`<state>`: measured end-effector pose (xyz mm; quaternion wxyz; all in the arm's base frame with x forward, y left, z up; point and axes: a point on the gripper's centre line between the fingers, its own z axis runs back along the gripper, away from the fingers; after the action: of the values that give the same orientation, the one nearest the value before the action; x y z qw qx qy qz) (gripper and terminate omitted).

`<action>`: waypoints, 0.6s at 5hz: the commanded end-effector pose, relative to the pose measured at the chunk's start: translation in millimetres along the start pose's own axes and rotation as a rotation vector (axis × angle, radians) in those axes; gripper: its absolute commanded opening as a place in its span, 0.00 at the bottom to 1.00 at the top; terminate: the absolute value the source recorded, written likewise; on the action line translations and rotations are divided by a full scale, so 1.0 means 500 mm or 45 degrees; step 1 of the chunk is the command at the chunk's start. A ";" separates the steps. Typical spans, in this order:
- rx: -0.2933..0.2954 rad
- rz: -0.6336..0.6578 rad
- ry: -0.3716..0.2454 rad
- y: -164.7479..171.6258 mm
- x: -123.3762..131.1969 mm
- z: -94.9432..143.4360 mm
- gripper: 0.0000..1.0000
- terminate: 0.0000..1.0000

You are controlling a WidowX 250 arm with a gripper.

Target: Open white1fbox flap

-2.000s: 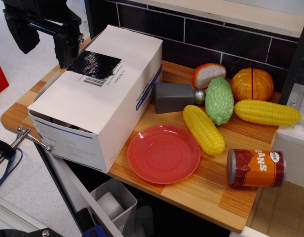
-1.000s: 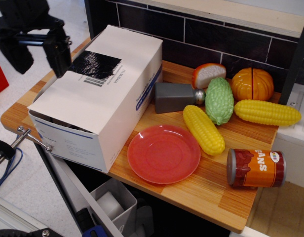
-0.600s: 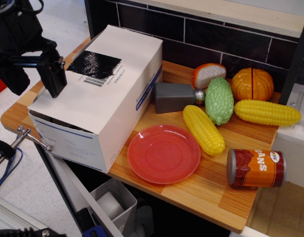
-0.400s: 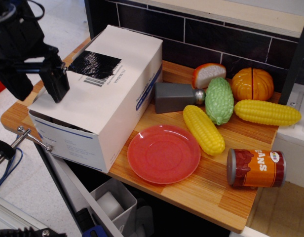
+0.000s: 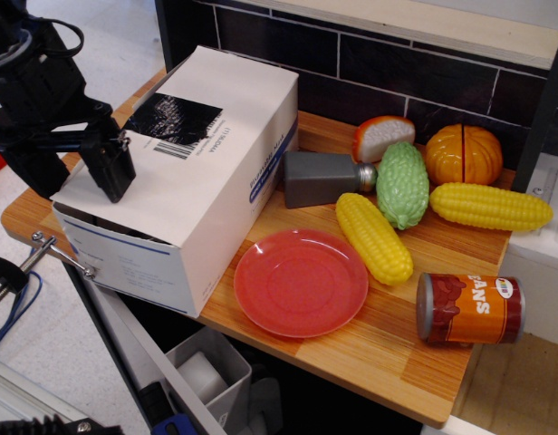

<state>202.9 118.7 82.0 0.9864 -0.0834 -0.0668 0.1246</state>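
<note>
Wooden counter (image 5: 388, 340), dark tiles behind. Pincer (image 5: 72, 168), fingers apart, has dropped from the far corner to the near left edge of the flap (image 5: 170, 168), straddling it; white1fbox (image 5: 184, 195) is still shut, so prob. lining up to lift.

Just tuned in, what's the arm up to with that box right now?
The black gripper is open at the left edge of the white box, one finger over the flap, the other off the side. The flap lies flat, not lifted. A red plate and toy foods sit untouched to the right.
</note>
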 end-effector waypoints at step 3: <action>-0.018 -0.094 -0.087 -0.075 0.064 0.064 1.00 0.00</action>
<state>233.1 94.5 116.5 0.9876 -0.0894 -0.0855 0.0964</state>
